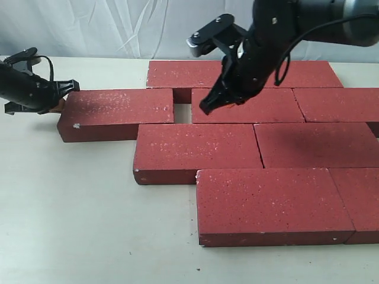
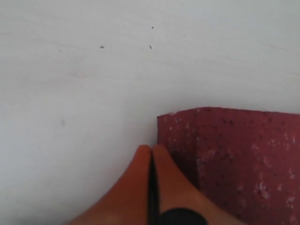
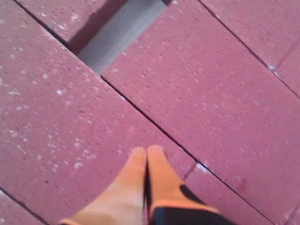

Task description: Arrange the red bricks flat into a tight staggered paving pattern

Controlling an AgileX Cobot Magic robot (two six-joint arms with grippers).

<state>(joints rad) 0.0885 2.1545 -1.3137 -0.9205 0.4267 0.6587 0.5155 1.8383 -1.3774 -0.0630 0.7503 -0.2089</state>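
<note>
Several red bricks lie flat in staggered rows on the table [image 1: 71,207]. The leftmost brick [image 1: 115,112] stands apart from its row neighbour [image 1: 249,105] by a small gap [image 1: 182,112]. My left gripper [image 1: 64,97] is shut and sits at that brick's left end; in the left wrist view its orange fingertips [image 2: 151,151] lie beside the brick's corner [image 2: 229,159], holding nothing. My right gripper [image 1: 207,108] hangs shut well above the bricks. In the right wrist view its tips [image 3: 146,152] point at a brick face [image 3: 56,122] near a seam, with the gap [image 3: 119,33] ahead.
A white curtain [image 1: 89,26] backs the table. Bare tabletop spreads to the left and front of the bricks. The right-hand bricks [image 1: 361,201] run off the view's edge.
</note>
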